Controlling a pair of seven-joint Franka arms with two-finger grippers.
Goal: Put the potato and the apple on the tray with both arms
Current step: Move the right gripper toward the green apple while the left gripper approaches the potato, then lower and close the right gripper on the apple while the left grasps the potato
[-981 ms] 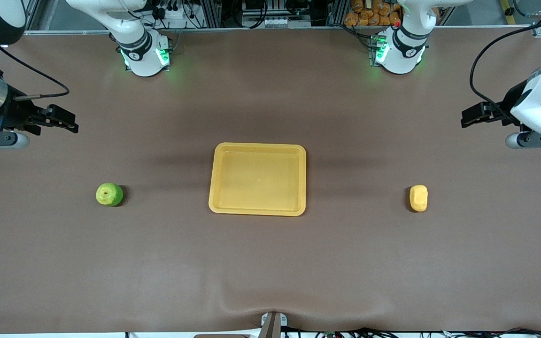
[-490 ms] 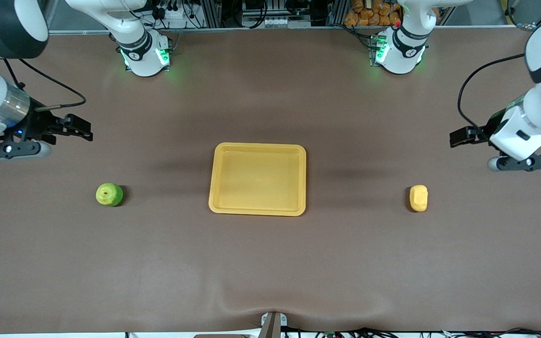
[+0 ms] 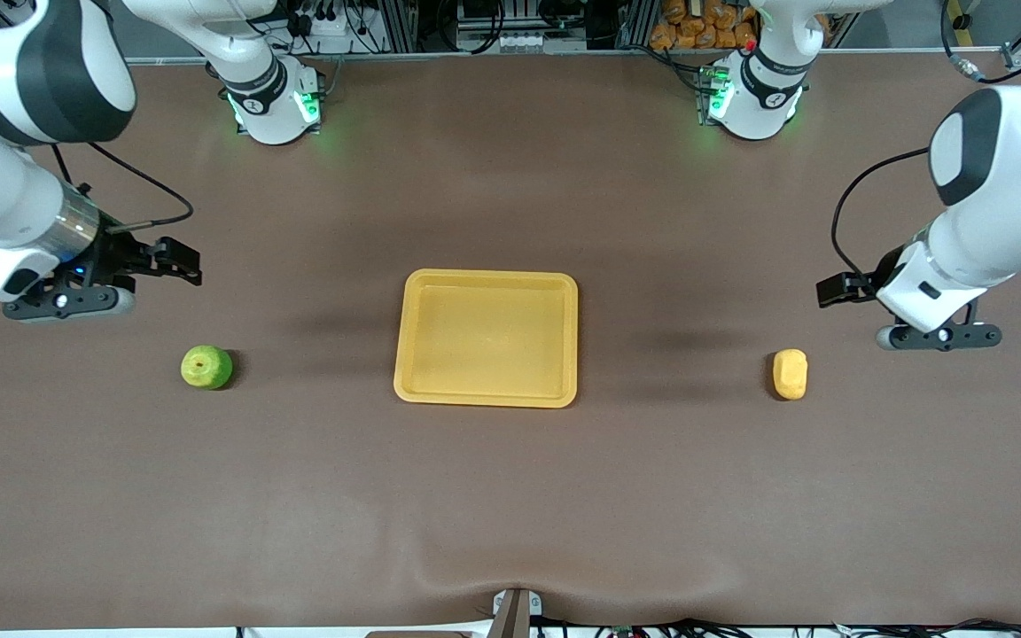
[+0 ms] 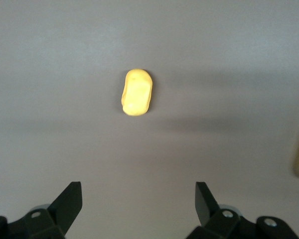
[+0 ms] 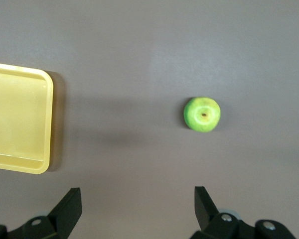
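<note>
The yellow-orange tray lies empty in the middle of the table. The green apple rests on the table toward the right arm's end; it shows in the right wrist view with the tray's corner. The yellow potato lies toward the left arm's end and shows in the left wrist view. My right gripper is open and empty, up over bare table beside the apple. My left gripper is open and empty, up over bare table beside the potato.
The brown table mat is bare around the tray and both items. The arm bases stand at the table's edge farthest from the front camera, with racks and cables past them.
Both arms have swung in from the table's ends and come down toward their items: the right gripper toward the apple, the left toward the potato. The apple, potato and tray have not moved.
</note>
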